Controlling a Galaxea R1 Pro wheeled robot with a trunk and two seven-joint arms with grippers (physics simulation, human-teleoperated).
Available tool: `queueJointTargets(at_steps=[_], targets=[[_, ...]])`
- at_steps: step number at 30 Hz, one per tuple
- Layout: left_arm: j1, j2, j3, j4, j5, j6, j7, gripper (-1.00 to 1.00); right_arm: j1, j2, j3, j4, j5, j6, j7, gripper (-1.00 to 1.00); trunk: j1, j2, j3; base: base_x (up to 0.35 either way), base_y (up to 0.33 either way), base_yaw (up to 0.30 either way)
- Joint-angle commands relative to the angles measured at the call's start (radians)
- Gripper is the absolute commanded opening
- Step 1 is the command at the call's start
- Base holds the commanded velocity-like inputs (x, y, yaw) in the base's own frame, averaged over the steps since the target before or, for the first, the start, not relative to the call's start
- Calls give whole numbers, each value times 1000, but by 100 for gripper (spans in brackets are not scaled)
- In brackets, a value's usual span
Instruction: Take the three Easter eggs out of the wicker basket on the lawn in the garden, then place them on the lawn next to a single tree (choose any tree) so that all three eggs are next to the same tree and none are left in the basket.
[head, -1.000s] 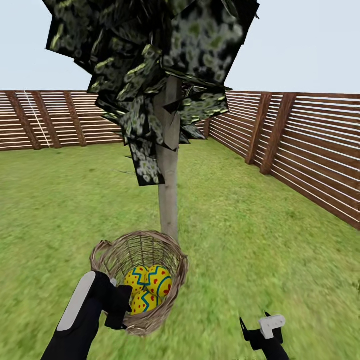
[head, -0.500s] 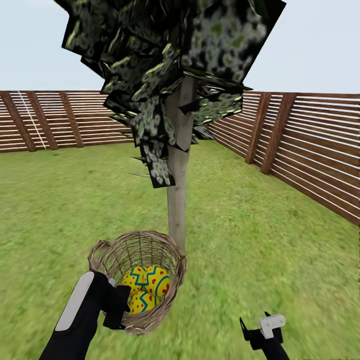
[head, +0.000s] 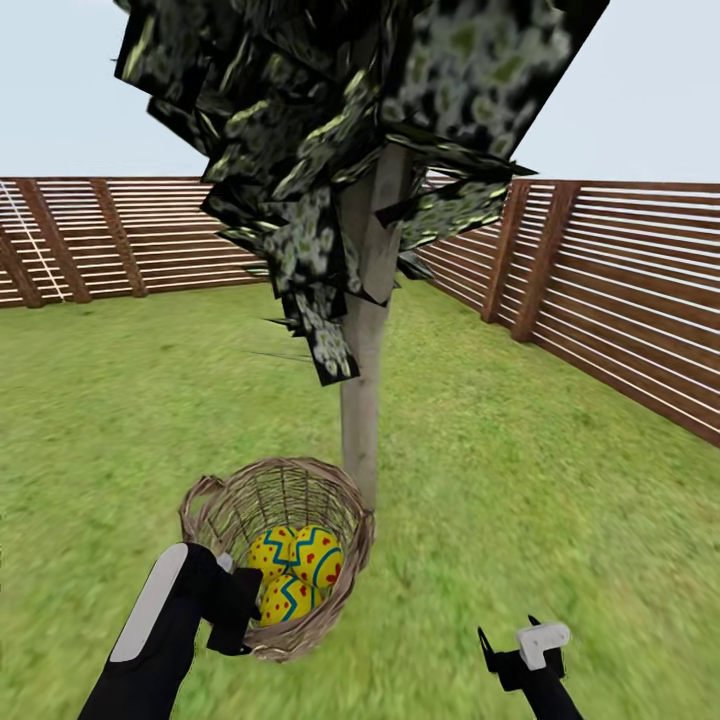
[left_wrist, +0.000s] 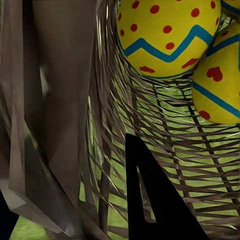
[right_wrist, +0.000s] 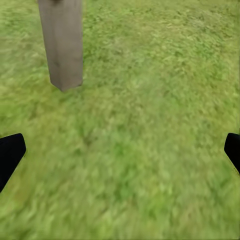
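Note:
The wicker basket (head: 352, 540) hangs just in front of the tree (head: 362, 400), and my left gripper (head: 234, 622) is shut on its near rim. Three yellow Easter eggs (head: 298, 572) with blue zigzags and red dots lie piled inside it. In the left wrist view two eggs (left_wrist: 165, 35) rest against the woven wall (left_wrist: 170, 130), with one dark finger (left_wrist: 150, 200) inside the wall and the thick rim (left_wrist: 60, 100) beside it. My right gripper (head: 515, 650) stands open low over the lawn (head: 520, 480). In the right wrist view its fingertips (right_wrist: 10, 155) are spread wide, with the trunk base (right_wrist: 62, 42) beyond.
A brown slatted fence (head: 620, 290) runs along the right and across the back. Dark foliage (head: 330, 130) hangs low over the trunk. Open grass spreads on both sides of the tree.
The camera has moved closer to the tree, so the trunk and foliage look larger and shifted right. The basket, eggs and both grippers keep their places in the picture.

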Motion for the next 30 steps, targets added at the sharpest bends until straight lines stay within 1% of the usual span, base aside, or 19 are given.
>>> queueJointTargets(at_steps=[1,3,4,5,6,7,9,11,12,17,21,23,26,27,29,30], targets=[[-1,-1,3,-1,3,13,5,-100,0,0,0,-1,7,-2,-1,100,0,-1,-3,158,304,0],[-1,-1,3,0,3,13,5,-100,0,-1,-1,-3,7,-2,-1,100,0,-1,-5,170,297,0],[-1,-2,3,2,2,14,5,-100,0,-1,-2,-16,7,-2,0,100,0,-1,-6,211,238,0],[-1,-1,2,5,2,14,6,-100,0,-1,-8,-49,7,0,0,100,0,-1,-8,275,169,0],[-1,-1,1,6,1,15,7,-100,0,0,-23,-78,7,3,1,100,0,-1,-9,316,66,0],[-1,-1,1,10,1,15,8,-100,0,0,-30,-92,7,5,1,100,0,-1,-10,326,22,0],[-1,-1,1,21,0,15,9,-100,0,-1,-51,-152,6,14,2,100,0,-1,-12,249,4,0],[-1,-1,0,28,0,15,9,-100,0,-1,-78,-166,6,15,2,100,0,-1,-15,45,0,0],[-1,-1,0,33,0,15,9,-100,0,-1,-81,-166,6,15,3,100,0,-1,-16,6,0,0],[-1,-2,-3,39,-2,15,9,-100,0,-1,-83,-167,6,15,1,100,0,-1,-17,0,0,0],[-1,-3,-6,41,-2,15,8,-100,0,0,-81,-197,6,15,1,100,0,-1,-21,0,0,0],[-1,-4,-7,66,-3,15,-17,-100,0,0,-81,-198,6,15,1,100,0,-1,-24,0,0,0],[-1,-4,-8,99,-3,51,-32,-100,0,0,-80,-198,7,15,1,100,0,-1,-28,0,0,0],[-1,-4,-9,101,-11,54,-33,-100,0,0,-79,-198,7,15,1,100,0,-1,-30,0,0,0],[-1,-11,-10,114,-84,56,-35,-100,0,0,-79,-198,6,15,1,100,0,-1,-33,0,0,0],[-1,-11,-10,119,-102,57,-43,-100,0,0,-79,-198,7,15,1,100,0,-1,-35,0,0,0]])
